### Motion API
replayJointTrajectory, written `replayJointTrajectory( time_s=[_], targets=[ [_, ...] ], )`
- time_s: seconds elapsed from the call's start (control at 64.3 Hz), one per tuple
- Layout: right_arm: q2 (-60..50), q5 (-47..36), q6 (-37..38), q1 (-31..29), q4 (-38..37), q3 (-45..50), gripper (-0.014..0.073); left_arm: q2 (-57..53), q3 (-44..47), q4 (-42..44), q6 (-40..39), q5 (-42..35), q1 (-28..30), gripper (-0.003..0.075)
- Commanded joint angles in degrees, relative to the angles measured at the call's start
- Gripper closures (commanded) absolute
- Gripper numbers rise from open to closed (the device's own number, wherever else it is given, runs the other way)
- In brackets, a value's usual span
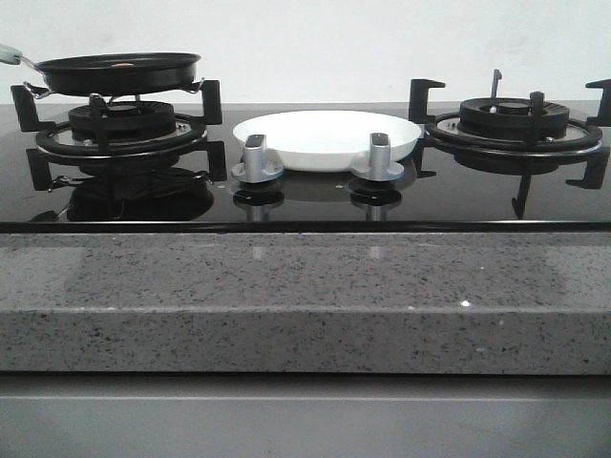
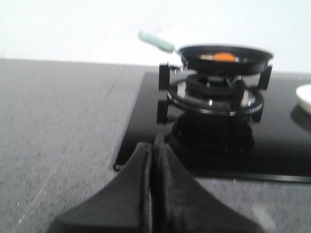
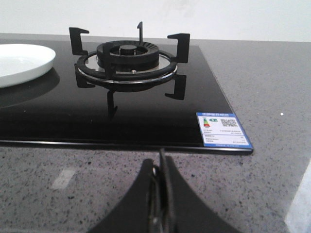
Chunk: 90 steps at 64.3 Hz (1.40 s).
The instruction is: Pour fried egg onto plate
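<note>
A small black frying pan (image 1: 119, 72) with a pale green handle (image 2: 155, 41) rests on the left burner. Inside it lies the fried egg (image 2: 223, 57); only its orange yolk shows above the pan's rim. The white plate (image 1: 326, 138) sits on the black glass hob between the two burners, its edge showing in both wrist views (image 2: 304, 97) (image 3: 22, 63). My left gripper (image 2: 153, 145) is shut and empty, hovering over the grey counter in front of the left burner. Over the counter in front of the right burner, my right gripper (image 3: 160, 162) is likewise shut and empty. Neither gripper appears in the front view.
Two silver knobs (image 1: 256, 157) (image 1: 378, 156) stand in front of the plate. The right burner (image 3: 127, 60) carries black pan supports with upright prongs. A speckled grey stone counter (image 1: 286, 296) surrounds the hob. A blue label (image 3: 223, 130) sits at the hob's near right corner.
</note>
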Motion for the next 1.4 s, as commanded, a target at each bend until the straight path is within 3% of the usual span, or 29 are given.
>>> replayJointTrajectory(
  time_s=[0.0,0.14,0.389,0.606,0.87,0.964,1.01,1.135,1.228,1.275,1.383],
  targets=[
    [-1.13,-7.38,-0.51,-0.33,0.72,-0.65,0.066,-0.87,-1.46,-2.74,-2.11,-6.68,-0.39,0.074],
    [-1.01,-5.59,-0.51,-0.33,0.71,-4.59,0.066,0.95,-8.73,-2.96,-2.15,0.32,-0.39,0.0739],
    [8.9,9.39,-0.51,-0.33,-2.52,-20.7,0.0659,16.18,-23.92,-1.89,-2.15,7.53,-0.39,0.074],
    [21.08,10.63,-0.51,-0.33,-4.1,-31.33,0.0659,25.81,-30.55,-1.89,-2.05,7.84,-0.39,0.0739],
    [23.28,8.79,-0.51,-0.33,-4.1,-32.74,0.0653,26.25,-31.1,-1.76,-2.05,5.63,-0.39,0.0723],
    [23.28,8.74,-0.51,-0.33,-4.1,-32.74,0.0567,26.25,-31.1,-1.63,-1.97,5.63,-0.39,0.0632],
    [23.28,8.74,-0.51,-0.33,-4.1,-32.74,0.048,26.25,-31.1,-1.34,-1.82,5.63,-0.39,0.0538],
    [23.28,8.55,-0.51,-0.33,-4.1,-32.74,0.0148,26.25,-31.1,-0.41,-1.82,5.63,-0.39,0.026],
    [23.28,8.33,-0.51,-0.33,-4.1,-32.68,-0.0024,26.25,-31.1,0.23,-1.82,5.63,-0.39,0.0107],
    [23.28,8.39,-0.51,-0.33,-4.1,-32.68,-0.0071,26.25,-31.1,0.23,-1.82,5.63,-0.39,0.0085],
    [23.28,8.57,-0.51,-0.33,-4.1,-32.68,-0.0066,26.25,-31.1,0.23,-1.82,5.63,-0.39,0.0094]
  ],
)
